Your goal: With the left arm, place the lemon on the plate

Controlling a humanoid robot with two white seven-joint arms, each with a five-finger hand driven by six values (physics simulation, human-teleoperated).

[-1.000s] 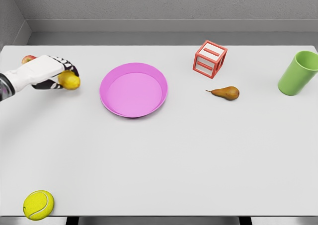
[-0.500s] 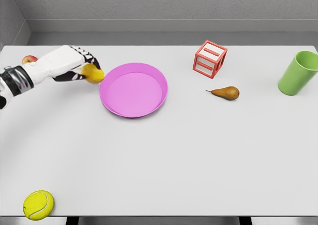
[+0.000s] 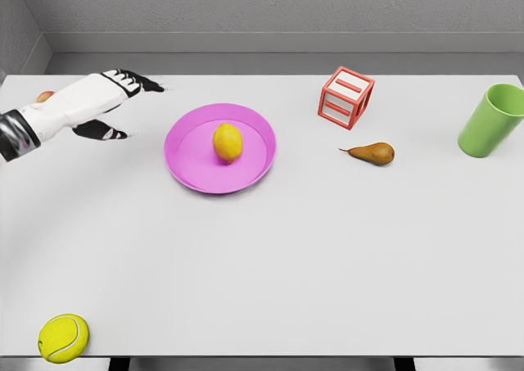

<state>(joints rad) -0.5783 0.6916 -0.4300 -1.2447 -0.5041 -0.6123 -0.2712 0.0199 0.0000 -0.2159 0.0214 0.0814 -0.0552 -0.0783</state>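
The yellow lemon (image 3: 228, 142) lies inside the pink plate (image 3: 188, 168), near its middle, with nothing touching it. My left hand (image 3: 123, 102) hangs to the left of the plate, clear of its rim, with the fingers spread and holding nothing. Its white arm runs off the left edge of the head view. The right arm is out of sight.
A red apple (image 3: 44, 97) peeks out behind the left forearm at the far left. A red open-frame cube (image 3: 346, 97), a brown pear (image 3: 372, 152) and a green cup (image 3: 492, 120) stand on the right. A yellow tennis ball (image 3: 63, 337) sits at the front left corner.
The left hand carried the lemon rightward to the plate and let it go. The lemon now rests in the plate, and the hand has drawn back to the left with its fingers spread.
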